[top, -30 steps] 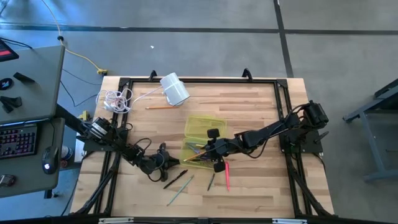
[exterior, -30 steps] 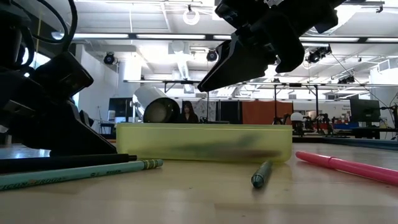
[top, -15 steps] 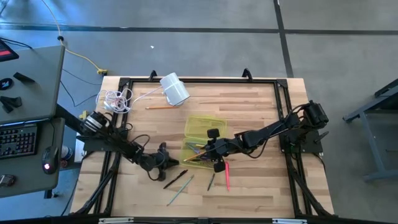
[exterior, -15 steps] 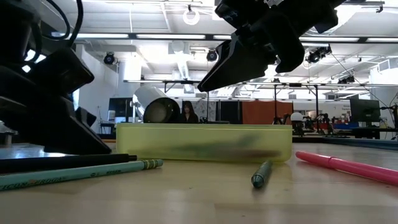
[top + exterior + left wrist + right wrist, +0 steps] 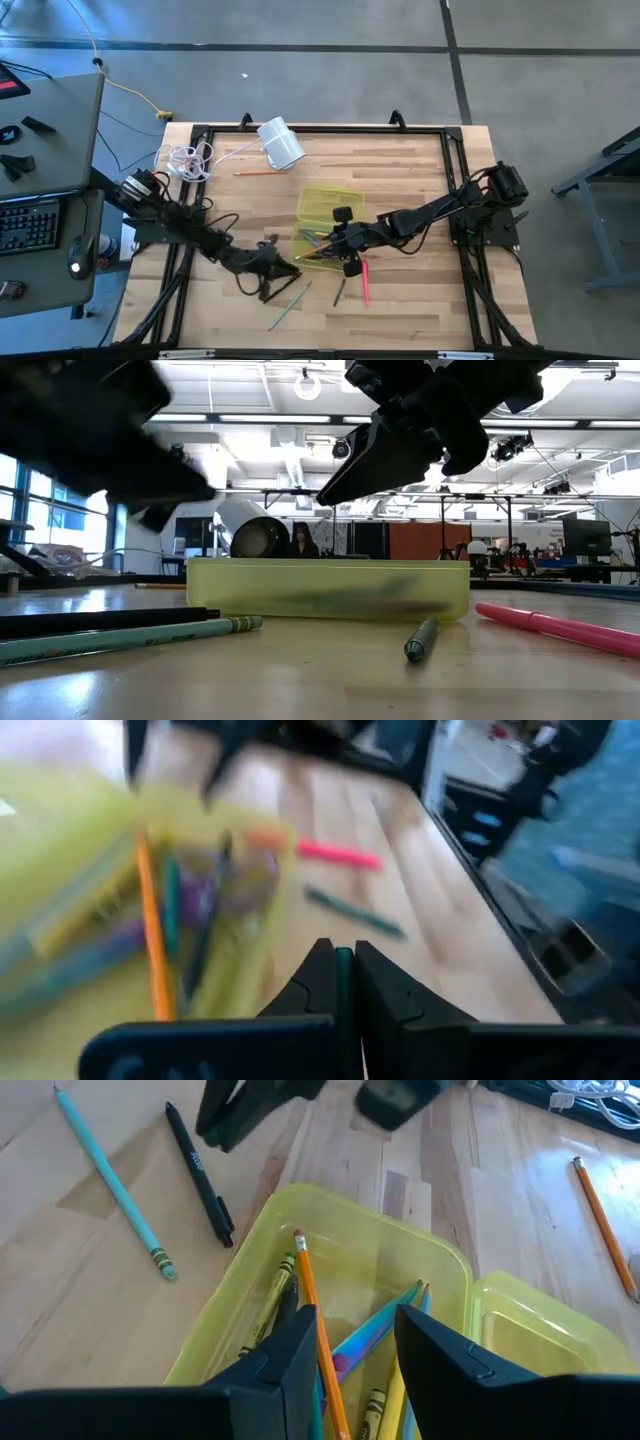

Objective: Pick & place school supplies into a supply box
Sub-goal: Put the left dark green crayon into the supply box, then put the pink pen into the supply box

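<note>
Supply box (image 5: 322,228): on the worktop (image 5: 400,170) near its middle, lid laid open on the far side.
In the box: several pens and pencils (image 5: 310,1320) lying lengthwise.
Right gripper (image 5: 345,245): over the box's near end, jaws apart, reaching in from the right.
Left gripper (image 5: 283,268): just left of the box, above the loose pens, jaws closed together.
Loose pens (image 5: 285,300): on the worktop in front of the box, towards the left.
Short pen (image 5: 340,291) and long pen (image 5: 365,283): in front of the box, side by side, right of the loose pens.
Cylinder (image 5: 281,143): behind the box, near the far edge.
Cord (image 5: 188,160): far left corner, left of the cylinder.
Lone pencil (image 5: 255,173): between cord and cylinder.
</note>
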`<action>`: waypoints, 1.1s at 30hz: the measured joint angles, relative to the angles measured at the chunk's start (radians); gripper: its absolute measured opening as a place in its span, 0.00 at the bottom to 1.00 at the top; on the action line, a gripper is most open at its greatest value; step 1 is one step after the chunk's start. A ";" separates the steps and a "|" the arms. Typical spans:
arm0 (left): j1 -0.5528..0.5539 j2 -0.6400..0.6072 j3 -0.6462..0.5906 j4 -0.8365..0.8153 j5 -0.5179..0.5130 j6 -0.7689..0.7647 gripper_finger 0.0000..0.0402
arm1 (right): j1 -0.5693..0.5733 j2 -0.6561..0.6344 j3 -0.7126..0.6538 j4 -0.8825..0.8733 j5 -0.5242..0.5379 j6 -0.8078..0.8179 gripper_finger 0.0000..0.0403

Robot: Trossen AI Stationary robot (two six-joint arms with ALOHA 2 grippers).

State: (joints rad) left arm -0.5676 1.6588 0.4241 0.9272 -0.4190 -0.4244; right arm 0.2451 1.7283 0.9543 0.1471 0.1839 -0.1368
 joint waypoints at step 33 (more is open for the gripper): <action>0.457 -0.075 0.600 -0.926 0.386 0.102 0.12 | 0.278 -0.052 -0.004 -0.429 -0.245 -0.236 0.30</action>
State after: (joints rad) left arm -0.1106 1.5842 1.0240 0.0011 -0.0327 -0.3225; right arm 0.5233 1.6759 0.9504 -0.2819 -0.0612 -0.3733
